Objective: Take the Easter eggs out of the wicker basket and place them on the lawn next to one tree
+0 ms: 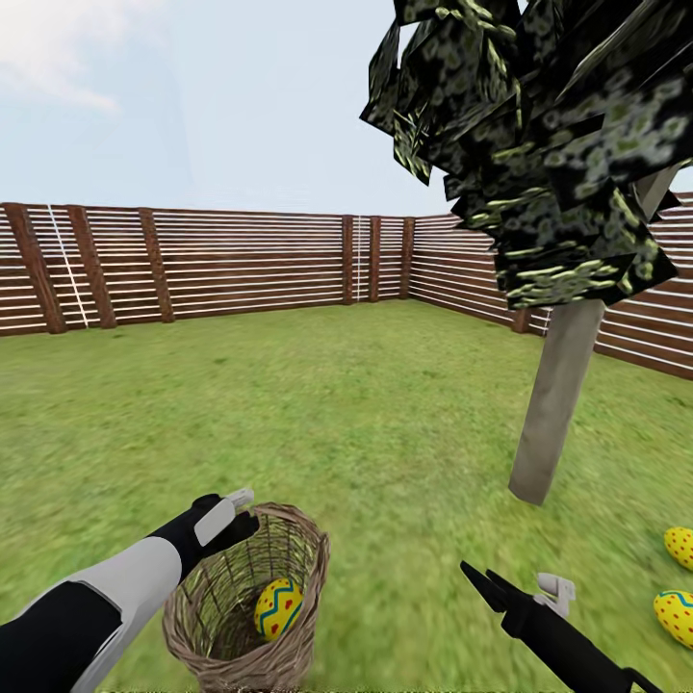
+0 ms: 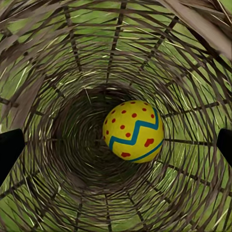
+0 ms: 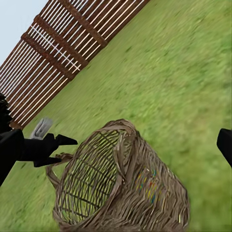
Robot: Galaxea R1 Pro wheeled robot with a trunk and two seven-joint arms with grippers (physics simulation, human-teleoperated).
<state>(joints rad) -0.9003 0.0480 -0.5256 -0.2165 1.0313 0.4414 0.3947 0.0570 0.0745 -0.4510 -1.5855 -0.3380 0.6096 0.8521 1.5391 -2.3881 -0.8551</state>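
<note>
Lawn (image 1: 318, 404) fenced; wicker basket (image 1: 289, 539) near left, tipped. Last egg (image 1: 277, 608) inside, straight ahead of left hand (image 1: 236, 515), fingers wide. Right hand (image 1: 481, 580) farther, open, empty.

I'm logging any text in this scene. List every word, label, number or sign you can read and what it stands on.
None: no readable text in any view.
The Easter egg in the wicker basket bears only blue zigzag bands and red dots, no writing.
The two Easter eggs on the lawn near the tree show red dots, the lower one also a blue zigzag band.
The fence is plain slats.
</note>
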